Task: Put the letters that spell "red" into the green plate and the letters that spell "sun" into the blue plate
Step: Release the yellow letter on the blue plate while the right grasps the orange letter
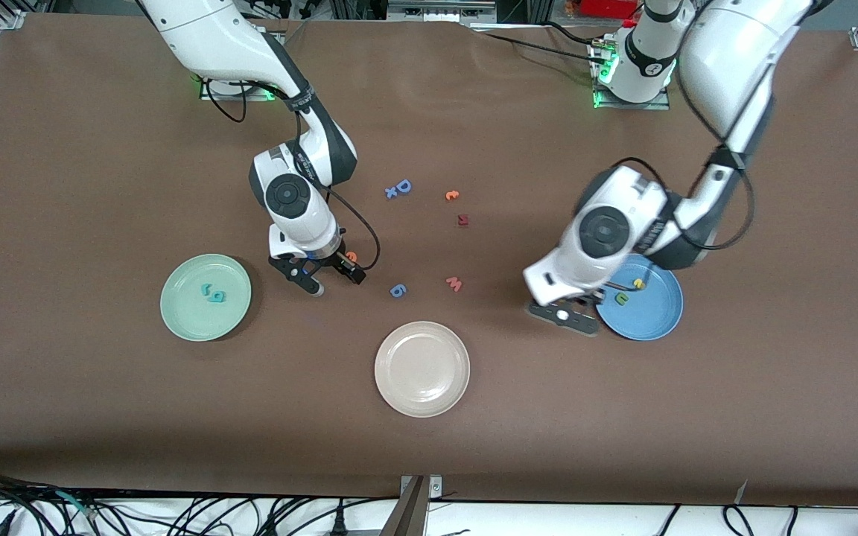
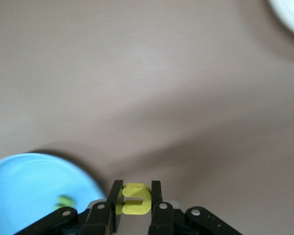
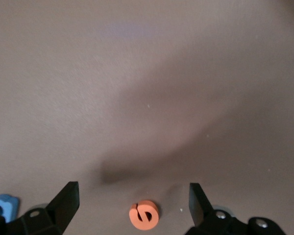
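My left gripper is shut on a yellow "u" and hangs just outside the rim of the blue plate. In that plate lie a yellow letter and a green letter. In the front view the left gripper hides the "u". My right gripper stands open low over the table, an orange "e" lying between its fingers, untouched. The green plate, toward the right arm's end, holds two teal letters. The right gripper is beside that plate.
A beige-white plate lies nearest the front camera. Mid-table are a blue "D", a small blue "x", another orange letter, a dark red letter, a pink "w" and a blue "g"-like letter.
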Action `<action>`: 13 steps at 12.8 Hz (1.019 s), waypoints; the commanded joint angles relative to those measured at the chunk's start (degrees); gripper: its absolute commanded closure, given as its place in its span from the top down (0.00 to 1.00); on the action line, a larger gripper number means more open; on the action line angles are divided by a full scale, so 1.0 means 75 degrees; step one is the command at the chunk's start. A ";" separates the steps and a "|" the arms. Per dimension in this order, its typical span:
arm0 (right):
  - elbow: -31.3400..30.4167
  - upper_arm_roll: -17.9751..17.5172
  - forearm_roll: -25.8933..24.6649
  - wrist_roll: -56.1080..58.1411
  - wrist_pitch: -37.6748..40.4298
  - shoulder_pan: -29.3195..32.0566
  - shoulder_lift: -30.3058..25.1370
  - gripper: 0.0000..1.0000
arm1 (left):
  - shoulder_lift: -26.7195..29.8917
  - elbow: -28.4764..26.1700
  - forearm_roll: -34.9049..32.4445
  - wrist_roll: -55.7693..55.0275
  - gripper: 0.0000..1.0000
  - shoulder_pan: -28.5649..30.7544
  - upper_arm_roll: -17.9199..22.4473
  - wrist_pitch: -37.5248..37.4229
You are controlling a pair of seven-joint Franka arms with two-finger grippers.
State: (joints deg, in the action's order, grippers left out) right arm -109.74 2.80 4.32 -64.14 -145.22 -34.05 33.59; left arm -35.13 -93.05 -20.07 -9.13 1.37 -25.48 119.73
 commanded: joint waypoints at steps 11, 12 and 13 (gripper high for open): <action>0.0078 0.0013 0.0092 -0.0378 0.0014 -0.0359 0.0303 0.64 | -0.0472 -0.1175 -0.0055 0.2917 0.01 0.2512 -0.0013 0.0992; 0.0078 0.0013 0.0092 -0.0331 0.0014 -0.0359 0.0291 0.56 | -0.0461 -0.1210 -0.0067 0.2917 0.14 0.2512 -0.0013 0.1004; 0.0078 0.0013 0.0092 -0.0319 0.0014 -0.0359 0.0291 0.52 | -0.0460 -0.1199 -0.0067 0.2917 0.33 0.2524 -0.0013 0.1005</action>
State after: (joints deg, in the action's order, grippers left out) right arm -109.31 2.79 4.32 -67.11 -145.09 -36.38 35.23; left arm -39.40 -101.11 -19.99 12.21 19.45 -25.03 126.45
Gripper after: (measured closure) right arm 0.357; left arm 0.727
